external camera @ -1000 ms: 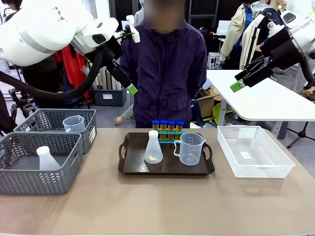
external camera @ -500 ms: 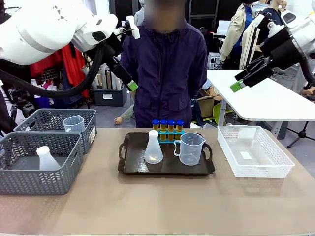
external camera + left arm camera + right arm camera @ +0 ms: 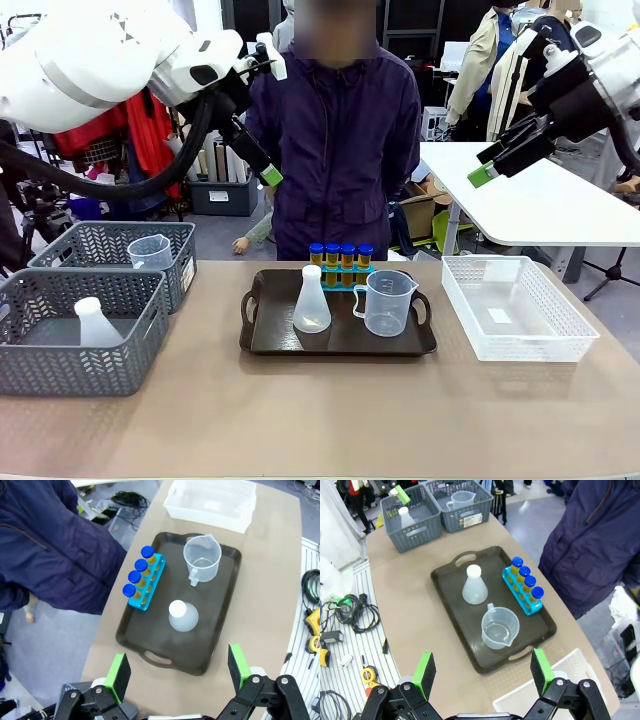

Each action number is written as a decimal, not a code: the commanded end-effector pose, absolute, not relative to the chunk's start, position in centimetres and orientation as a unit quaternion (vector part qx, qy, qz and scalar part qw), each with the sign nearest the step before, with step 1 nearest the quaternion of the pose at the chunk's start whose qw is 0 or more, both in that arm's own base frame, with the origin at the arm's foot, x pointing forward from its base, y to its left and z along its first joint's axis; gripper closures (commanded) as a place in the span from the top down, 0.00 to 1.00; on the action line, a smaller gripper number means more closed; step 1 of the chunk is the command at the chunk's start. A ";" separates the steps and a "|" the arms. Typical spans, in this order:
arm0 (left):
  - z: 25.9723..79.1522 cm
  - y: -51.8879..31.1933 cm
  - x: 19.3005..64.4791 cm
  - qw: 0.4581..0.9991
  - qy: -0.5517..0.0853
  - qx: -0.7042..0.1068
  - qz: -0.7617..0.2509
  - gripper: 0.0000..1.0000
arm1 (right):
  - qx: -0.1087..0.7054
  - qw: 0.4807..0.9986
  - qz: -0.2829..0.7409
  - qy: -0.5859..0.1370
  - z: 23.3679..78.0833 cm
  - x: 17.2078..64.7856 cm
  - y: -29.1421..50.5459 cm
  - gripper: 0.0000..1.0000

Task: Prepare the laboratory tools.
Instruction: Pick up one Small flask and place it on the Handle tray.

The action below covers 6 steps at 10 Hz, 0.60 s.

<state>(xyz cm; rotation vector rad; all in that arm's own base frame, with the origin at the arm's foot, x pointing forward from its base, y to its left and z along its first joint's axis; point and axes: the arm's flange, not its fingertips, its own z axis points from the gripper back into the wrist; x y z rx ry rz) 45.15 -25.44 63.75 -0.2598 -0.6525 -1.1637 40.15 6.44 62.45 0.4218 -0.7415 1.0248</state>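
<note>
Both arms hang high above the desk (image 3: 320,420), well clear of everything on it. The left pincer (image 3: 177,672) is spread wide with nothing between its green pads, and the right pincer (image 3: 482,672) is likewise released and bare; from the front, only one green tip of each shows clearly, the rest lost against the clutter behind. On the dark tray (image 3: 262,340) in the middle of the desk stand the four amber tubes with blue caps (image 3: 340,256), lined up in a blue rack (image 3: 150,582) along the tray's far edge, close to the person in the dark blue jacket (image 3: 340,130). In front of them, the white conical flask (image 3: 311,302) stands upright beside the clear measuring beaker (image 3: 387,303), the two near each other but apart; whether either holds any liquid is hard to make out. To the robot's right sits a white mesh basket (image 3: 575,330), something pale and flat on its floor that I can't identify. To the left are two grey baskets (image 3: 60,370), one holding another small flask (image 3: 95,324), the other a second beaker (image 3: 150,252) half hidden by the basket wall.
</note>
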 end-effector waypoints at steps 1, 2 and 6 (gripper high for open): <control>63.8 -25.1 45.2 0.779 -0.300 -0.125 -0.537 1.00 | 0.199 0.783 0.476 -0.347 62.5 40.2 6.5 1.00; 63.8 -25.1 45.2 0.779 -0.300 -0.125 -0.537 1.00 | 0.199 0.783 0.476 -0.347 62.5 40.2 6.5 1.00; 63.8 -25.1 45.2 0.779 -0.300 -0.125 -0.537 1.00 | 0.199 0.783 0.476 -0.347 62.5 40.2 6.5 1.00</control>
